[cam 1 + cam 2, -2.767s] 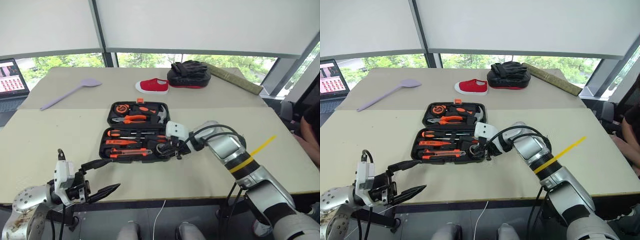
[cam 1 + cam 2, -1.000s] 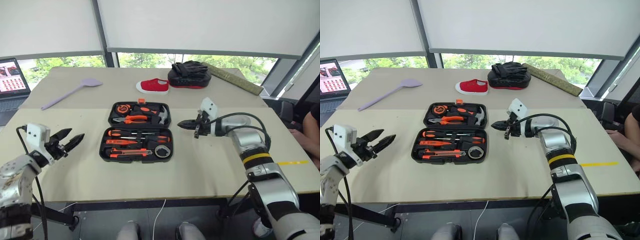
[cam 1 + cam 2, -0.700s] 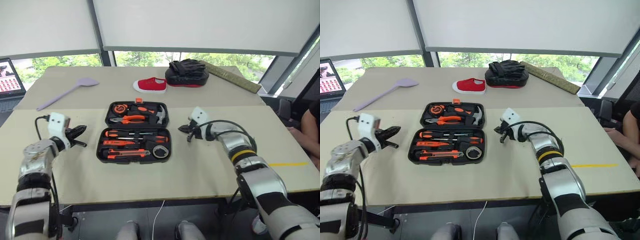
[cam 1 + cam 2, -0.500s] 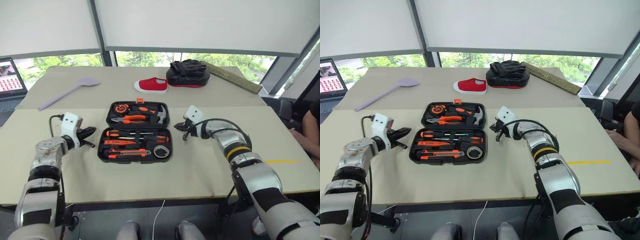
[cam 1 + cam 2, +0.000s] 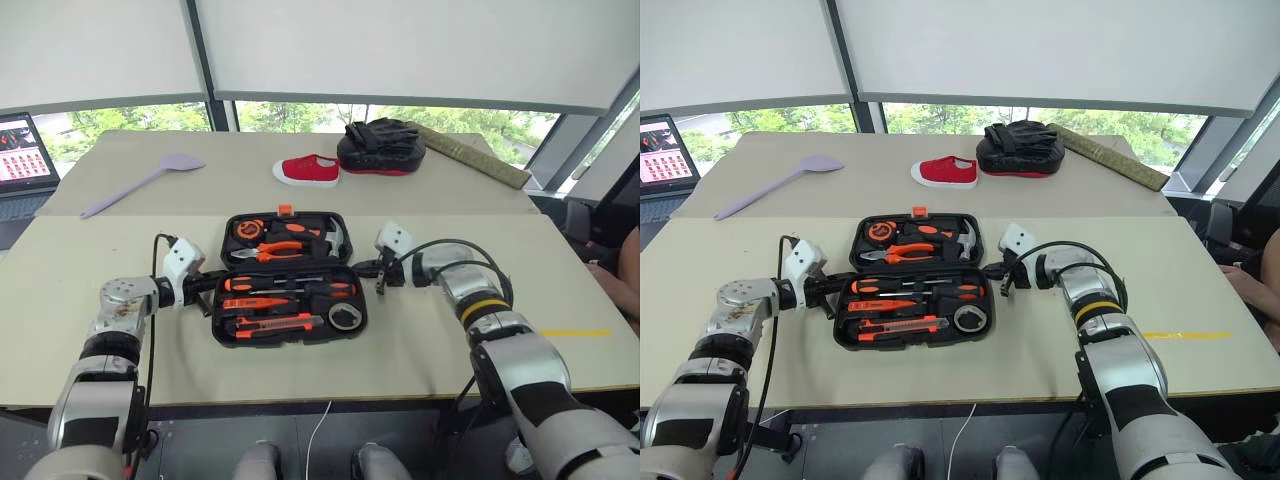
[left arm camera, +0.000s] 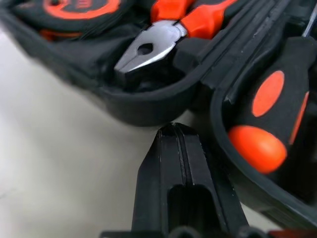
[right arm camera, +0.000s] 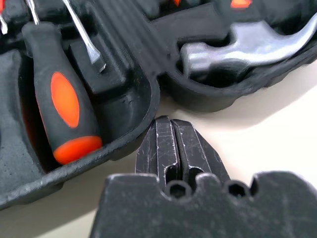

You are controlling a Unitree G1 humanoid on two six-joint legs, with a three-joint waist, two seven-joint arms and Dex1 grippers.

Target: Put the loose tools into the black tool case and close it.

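The black tool case lies open in the middle of the table, its lid half farther from me. Its recesses hold pliers, a hammer, orange-and-black screwdrivers, a utility knife and a tape roll. My left gripper is shut, and its tip sits at the case's left side where the two halves meet. Shut as well, my right gripper has its tip at the same joint on the right side. Neither gripper holds anything.
A lilac spoon lies at the back left beside a laptop. A red shoe, a black mitt and a long board lie behind the case. A strip of yellow tape sticks out from my right arm.
My left gripper shut and swung right to the case's left side. My right gripper moved to the case's right side. The case slid a little to the right and toward me.
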